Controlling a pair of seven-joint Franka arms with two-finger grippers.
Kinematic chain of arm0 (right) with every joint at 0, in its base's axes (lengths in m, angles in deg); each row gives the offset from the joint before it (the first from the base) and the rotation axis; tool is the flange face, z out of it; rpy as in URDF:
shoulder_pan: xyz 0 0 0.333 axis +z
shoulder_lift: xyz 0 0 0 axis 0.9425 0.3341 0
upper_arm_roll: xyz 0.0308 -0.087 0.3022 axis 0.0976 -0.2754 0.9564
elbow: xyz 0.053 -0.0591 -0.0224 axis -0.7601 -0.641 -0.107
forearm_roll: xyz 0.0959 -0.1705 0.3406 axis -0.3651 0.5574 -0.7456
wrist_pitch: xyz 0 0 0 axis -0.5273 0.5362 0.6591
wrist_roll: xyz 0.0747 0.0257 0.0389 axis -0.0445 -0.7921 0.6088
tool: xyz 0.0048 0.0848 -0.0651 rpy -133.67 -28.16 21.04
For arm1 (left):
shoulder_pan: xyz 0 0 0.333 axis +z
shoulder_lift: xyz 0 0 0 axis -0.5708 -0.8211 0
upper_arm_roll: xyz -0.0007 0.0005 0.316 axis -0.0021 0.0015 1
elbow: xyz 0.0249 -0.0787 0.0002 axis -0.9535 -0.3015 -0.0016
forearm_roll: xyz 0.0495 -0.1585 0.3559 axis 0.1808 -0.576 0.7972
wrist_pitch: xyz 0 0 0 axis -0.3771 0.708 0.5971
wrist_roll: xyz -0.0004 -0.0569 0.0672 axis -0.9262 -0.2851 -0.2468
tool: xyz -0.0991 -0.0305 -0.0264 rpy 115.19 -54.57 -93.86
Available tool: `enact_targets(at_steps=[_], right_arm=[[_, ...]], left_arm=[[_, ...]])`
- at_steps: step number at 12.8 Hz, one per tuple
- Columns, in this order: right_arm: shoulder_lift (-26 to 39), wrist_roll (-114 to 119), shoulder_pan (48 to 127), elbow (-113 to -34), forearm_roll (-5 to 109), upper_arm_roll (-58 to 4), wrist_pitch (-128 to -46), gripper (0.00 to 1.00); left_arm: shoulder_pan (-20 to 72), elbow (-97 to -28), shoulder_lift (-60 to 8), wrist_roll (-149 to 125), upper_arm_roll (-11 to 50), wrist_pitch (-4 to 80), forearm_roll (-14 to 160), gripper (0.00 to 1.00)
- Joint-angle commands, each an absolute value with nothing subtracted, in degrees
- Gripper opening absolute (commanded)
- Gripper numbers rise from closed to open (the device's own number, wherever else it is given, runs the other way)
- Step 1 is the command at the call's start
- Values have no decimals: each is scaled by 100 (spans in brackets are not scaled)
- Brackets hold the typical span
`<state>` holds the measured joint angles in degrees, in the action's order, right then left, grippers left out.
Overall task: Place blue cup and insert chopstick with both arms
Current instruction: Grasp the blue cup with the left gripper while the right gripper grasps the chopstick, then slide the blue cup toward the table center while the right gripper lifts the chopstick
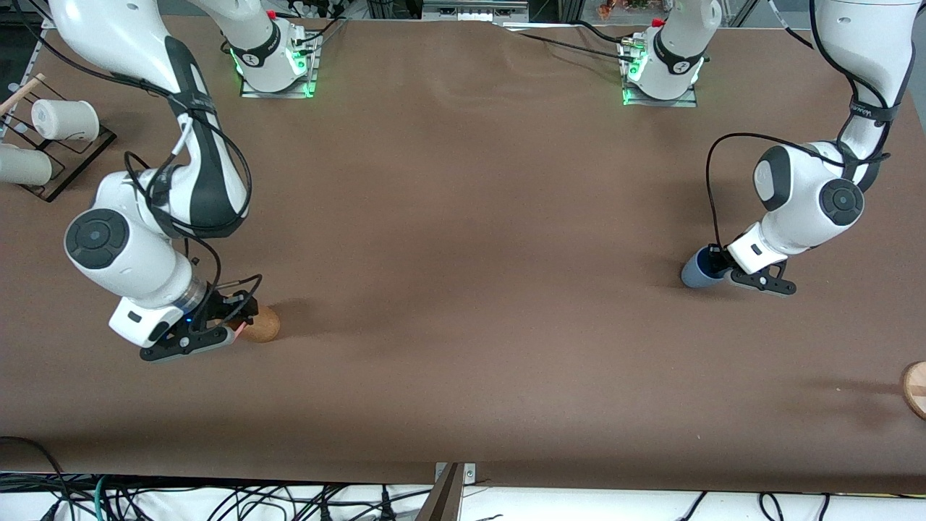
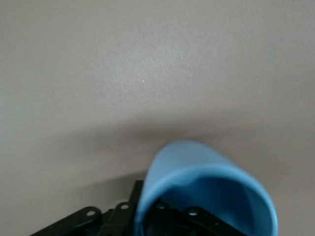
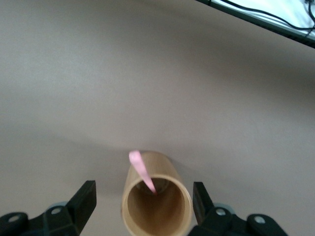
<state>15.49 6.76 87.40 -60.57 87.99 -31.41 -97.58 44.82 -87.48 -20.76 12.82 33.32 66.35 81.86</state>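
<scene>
The blue cup (image 1: 698, 273) is upright on the table at the left arm's end. My left gripper (image 1: 732, 275) holds it by the rim. In the left wrist view the blue cup (image 2: 206, 182) fills the lower part, with its wall between the black fingers (image 2: 139, 196). The tan wooden cup (image 1: 262, 323) is at the right arm's end. In the right wrist view the pink chopstick (image 3: 142, 172) sticks out of the wooden cup (image 3: 156, 201). My right gripper (image 3: 143, 195) is open, one finger on each side of the wooden cup, not touching it.
A black rack (image 1: 69, 155) with white cups (image 1: 65, 119) stands at the right arm's end, toward the bases. A round wooden piece (image 1: 915, 387) lies at the table's edge at the left arm's end. Cables hang below the front edge.
</scene>
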Motion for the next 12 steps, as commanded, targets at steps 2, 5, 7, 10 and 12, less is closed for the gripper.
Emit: enact_targets(at_steps=[2,5,7,10,12], right_arm=[[1746,821,8666,-5795,8660,-3080,-9864,55],[1843,1014,8630,-5778,8475,-3080,-9916,49],[1887,1102,8587,-5786,8405,-3089,-9987,49],[1966,1102,8560,-5795,8404,-3089,-9996,47],[2001,1103,8560,-5804,8404,-3089,-9996,32]], left_arm=[[4457,-8405,-1958,1294,3290,6141,8227,0],[4430,-7414,-1939,718,2817,4499,8209,0],[4421,-7131,-1957,-170,2212,4064,8209,0],[4290,-6919,-2027,-2066,1315,4063,8209,0],[3696,-6587,-2350,-3612,1102,4080,8227,0]])
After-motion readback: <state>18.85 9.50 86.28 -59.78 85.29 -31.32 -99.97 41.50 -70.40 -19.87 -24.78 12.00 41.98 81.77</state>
